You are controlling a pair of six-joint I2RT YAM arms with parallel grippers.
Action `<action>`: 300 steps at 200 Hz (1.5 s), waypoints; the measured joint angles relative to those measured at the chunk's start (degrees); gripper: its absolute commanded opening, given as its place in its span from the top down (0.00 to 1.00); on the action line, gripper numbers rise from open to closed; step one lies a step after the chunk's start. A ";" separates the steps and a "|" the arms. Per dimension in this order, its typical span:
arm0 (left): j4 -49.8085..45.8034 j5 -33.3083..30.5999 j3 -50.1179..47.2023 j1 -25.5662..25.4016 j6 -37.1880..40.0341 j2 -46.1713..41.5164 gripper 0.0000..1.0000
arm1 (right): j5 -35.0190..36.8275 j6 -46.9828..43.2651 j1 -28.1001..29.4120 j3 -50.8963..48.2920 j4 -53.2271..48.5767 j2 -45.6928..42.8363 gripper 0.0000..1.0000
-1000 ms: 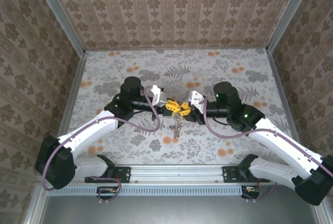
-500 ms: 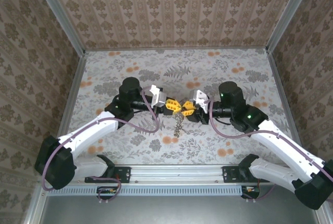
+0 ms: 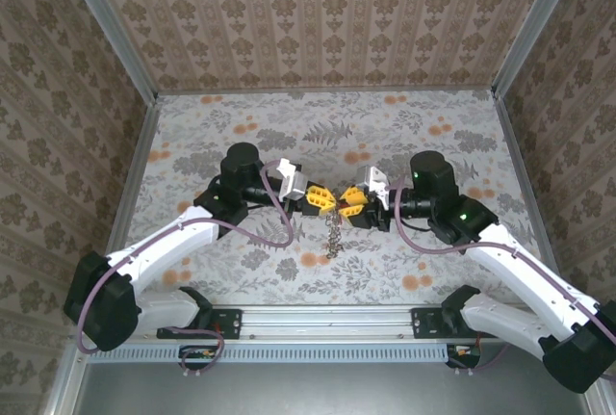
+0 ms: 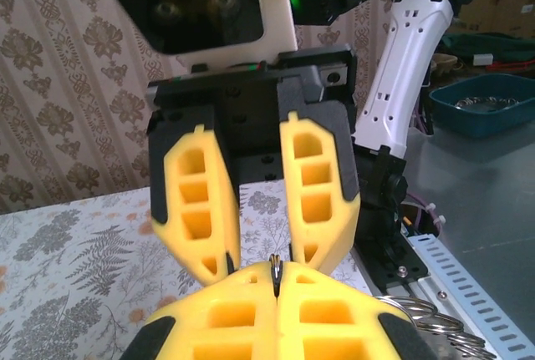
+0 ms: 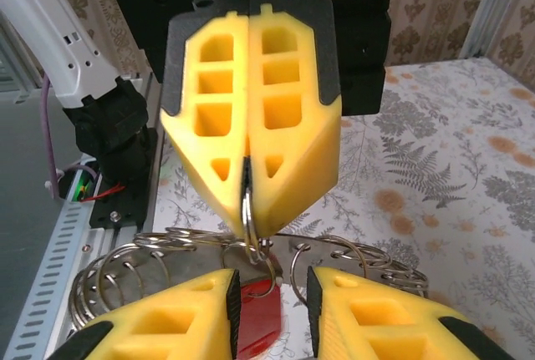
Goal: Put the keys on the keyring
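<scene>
- Left end effector [image 5: 248, 220] shut, pinching keyring [image 5: 125, 275] above mid-desk.
- Right end effector [image 5: 271, 283] narrowly parted; red key [image 5: 255, 324] in its gap, apparently ungripped.
- Can't tell if key is threaded; task prob. unfinished.

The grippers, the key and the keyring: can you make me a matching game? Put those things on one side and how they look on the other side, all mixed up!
Things:
1. left gripper
2. right gripper
3. key head
4. keyring

How they look:
A. bright red
B. fingers apart, open
C. silvery wire coils
D. fingers pressed shut on a loop of the keyring

Right pairs: 1-D, 2-B, 3-A, 4-C.
</scene>
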 measured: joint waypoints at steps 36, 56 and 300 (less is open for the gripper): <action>-0.83 0.15 0.52 -0.17 0.22 0.02 1.00 | -0.76 0.26 0.00 0.02 1.49 0.22 0.77; -2.01 0.31 1.84 -0.17 0.66 0.37 1.00 | -1.05 0.24 0.00 0.02 2.27 0.44 0.78; -6.54 0.83 5.09 0.48 1.53 2.05 1.00 | -1.51 0.59 0.50 0.44 5.07 2.47 0.81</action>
